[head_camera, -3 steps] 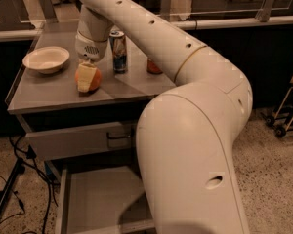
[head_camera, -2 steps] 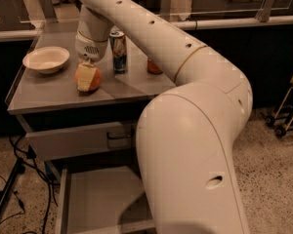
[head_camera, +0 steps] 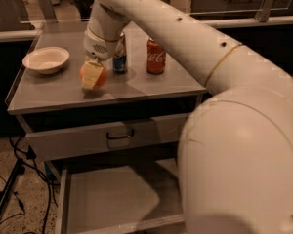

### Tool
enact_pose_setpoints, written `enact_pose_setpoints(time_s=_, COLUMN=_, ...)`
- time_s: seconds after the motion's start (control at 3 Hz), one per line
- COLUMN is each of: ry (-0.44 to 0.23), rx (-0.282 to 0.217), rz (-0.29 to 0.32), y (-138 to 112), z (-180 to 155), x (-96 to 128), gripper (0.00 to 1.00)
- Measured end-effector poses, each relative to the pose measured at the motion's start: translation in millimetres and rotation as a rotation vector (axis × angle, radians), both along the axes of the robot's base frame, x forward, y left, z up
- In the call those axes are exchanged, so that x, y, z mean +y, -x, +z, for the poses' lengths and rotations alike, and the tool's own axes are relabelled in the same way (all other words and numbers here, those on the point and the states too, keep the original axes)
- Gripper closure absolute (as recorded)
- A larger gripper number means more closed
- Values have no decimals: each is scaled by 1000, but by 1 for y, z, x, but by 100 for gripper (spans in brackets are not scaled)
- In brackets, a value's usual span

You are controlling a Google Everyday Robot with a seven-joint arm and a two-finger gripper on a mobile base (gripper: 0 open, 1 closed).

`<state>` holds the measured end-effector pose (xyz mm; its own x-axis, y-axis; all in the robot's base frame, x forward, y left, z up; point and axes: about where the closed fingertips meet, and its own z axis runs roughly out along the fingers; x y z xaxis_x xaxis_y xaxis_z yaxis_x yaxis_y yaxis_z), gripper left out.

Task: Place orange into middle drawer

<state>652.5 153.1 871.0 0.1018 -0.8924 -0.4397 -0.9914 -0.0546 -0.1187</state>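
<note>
The orange (head_camera: 100,75) is on the left part of the grey counter top (head_camera: 151,87), just above its surface. My gripper (head_camera: 93,76) reaches down from the big white arm, and its pale fingers (head_camera: 89,77) are closed around the orange. The middle drawer (head_camera: 112,199) stands pulled open below the counter, a shallow grey box with a bare floor. It lies below the gripper and nearer to the camera. My arm's large white body hides the drawer's right part.
A white bowl (head_camera: 45,60) sits on the counter's left. A dark blue can (head_camera: 119,57) and a red cola can (head_camera: 156,56) stand just right of the gripper. A closed drawer front with a dark loop handle (head_camera: 119,134) is above the open drawer. Cables lie on the floor at left.
The gripper and the orange have shifted slightly to the right. The arm has moved, so more of the red cola can shows.
</note>
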Motion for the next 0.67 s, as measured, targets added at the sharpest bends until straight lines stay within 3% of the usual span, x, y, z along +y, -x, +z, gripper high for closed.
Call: enact_pose_setpoints(time_s=0.67, ry=-72, rx=-37, rz=-99, y=71, z=21, x=-29, gripper=100)
